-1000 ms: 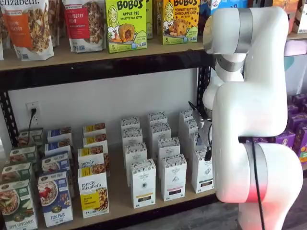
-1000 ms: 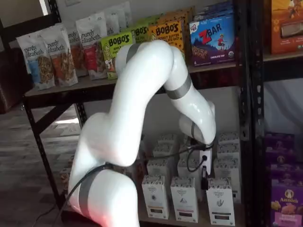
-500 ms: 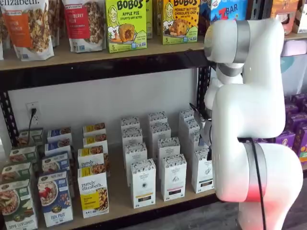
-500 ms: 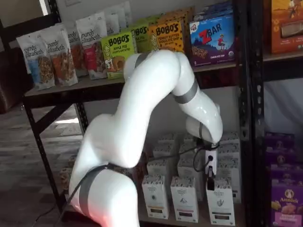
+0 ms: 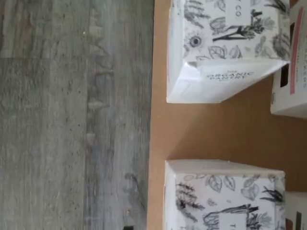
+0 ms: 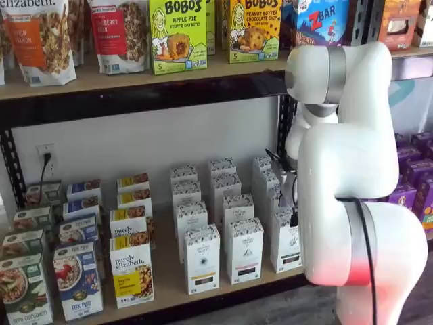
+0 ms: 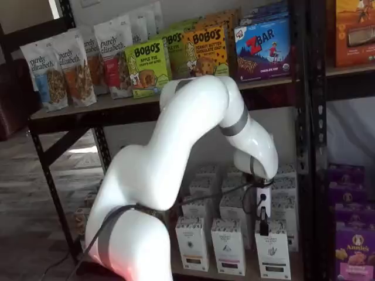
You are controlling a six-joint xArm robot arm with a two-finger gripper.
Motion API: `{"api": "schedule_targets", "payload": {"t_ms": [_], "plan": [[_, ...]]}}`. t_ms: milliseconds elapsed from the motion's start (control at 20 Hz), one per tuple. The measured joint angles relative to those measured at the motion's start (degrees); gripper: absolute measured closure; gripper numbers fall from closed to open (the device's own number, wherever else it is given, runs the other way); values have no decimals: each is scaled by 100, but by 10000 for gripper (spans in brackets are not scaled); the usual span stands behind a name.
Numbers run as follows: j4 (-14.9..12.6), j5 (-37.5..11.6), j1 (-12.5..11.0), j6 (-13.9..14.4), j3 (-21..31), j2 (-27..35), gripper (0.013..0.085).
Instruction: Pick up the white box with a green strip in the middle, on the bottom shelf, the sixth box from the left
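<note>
At front row: gripper [image 7: 263, 227] is hovering over the white box [image 7: 272, 252].
Fingers: spread wide, holding nothing.
Remaining: descending, gripping, lifting.

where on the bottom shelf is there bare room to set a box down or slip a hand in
Bare board shows on the bottom shelf between the granola boxes and the white cartons, running back to the wall. A narrower bare gap lies between the two front cartons in the wrist view. Among the carton rows, and by the white box under the pincer, it is crowded.
</note>
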Motion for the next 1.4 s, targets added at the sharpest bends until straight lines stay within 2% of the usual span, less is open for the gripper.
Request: {"api": "schedule_targets", "payload": {"t_ms": [150,500,900,1200,1350,1400], "plan": [[-153,-31,28,155,-153,138,130],[-728,-104,105,714,-381,421,130],[-1164,-216,162,1145,-586,736,130],[-1412,-318,215,1417,-759,975,130],[-1413,-364,216,1417,-824,1052,130],[-1342,-385,213,1352,-838,1072,170]]}}
